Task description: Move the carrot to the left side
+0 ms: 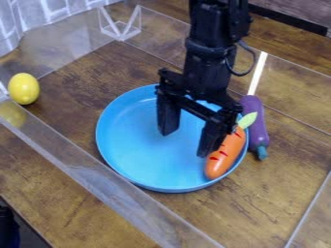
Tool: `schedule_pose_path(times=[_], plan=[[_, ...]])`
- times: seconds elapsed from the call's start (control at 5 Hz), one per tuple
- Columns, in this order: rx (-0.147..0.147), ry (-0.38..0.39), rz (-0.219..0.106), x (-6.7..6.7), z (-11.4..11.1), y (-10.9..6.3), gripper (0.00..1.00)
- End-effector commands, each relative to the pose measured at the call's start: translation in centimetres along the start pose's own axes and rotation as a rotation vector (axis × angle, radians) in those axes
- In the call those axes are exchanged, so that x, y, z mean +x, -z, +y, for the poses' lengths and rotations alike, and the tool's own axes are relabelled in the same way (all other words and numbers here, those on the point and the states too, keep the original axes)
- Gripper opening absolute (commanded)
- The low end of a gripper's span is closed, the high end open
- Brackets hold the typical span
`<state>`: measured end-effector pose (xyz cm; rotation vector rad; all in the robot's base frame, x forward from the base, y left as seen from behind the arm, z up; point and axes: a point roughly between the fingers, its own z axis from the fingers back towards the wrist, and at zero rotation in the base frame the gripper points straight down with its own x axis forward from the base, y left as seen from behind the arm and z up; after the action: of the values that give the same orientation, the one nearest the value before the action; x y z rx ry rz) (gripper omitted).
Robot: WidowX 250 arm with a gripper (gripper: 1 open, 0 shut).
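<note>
The orange carrot (226,155) with a green leafy top lies on the right rim of the round blue plate (130,145), its leaves pointing away from the camera. My black gripper (192,134) points straight down over the right half of the plate. It is open, with nothing between its fingers. Its right finger (214,138) stands just at the carrot's left side and partly covers it; I cannot tell if they touch. The left finger hangs over bare plate.
A purple eggplant (255,124) lies just right of the carrot on the wooden table. A yellow lemon (23,88) sits at the far left. Clear plastic walls run along the left and front edges. A white strip lies behind the eggplant.
</note>
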<state>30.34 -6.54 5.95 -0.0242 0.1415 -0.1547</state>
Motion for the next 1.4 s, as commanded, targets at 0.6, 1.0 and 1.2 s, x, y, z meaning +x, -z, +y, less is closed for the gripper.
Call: schedule_pose_path(times=[0.6,1.0,1.2], plan=[[-0.022,0.034,-0.086,3.8,-1.4,0.6,1.0],[-0.031,0.043,-0.081,4.4,-1.2,1.5,0.0],[-0.036,0.042,-0.081,4.5,-1.1,1.5,0.0]])
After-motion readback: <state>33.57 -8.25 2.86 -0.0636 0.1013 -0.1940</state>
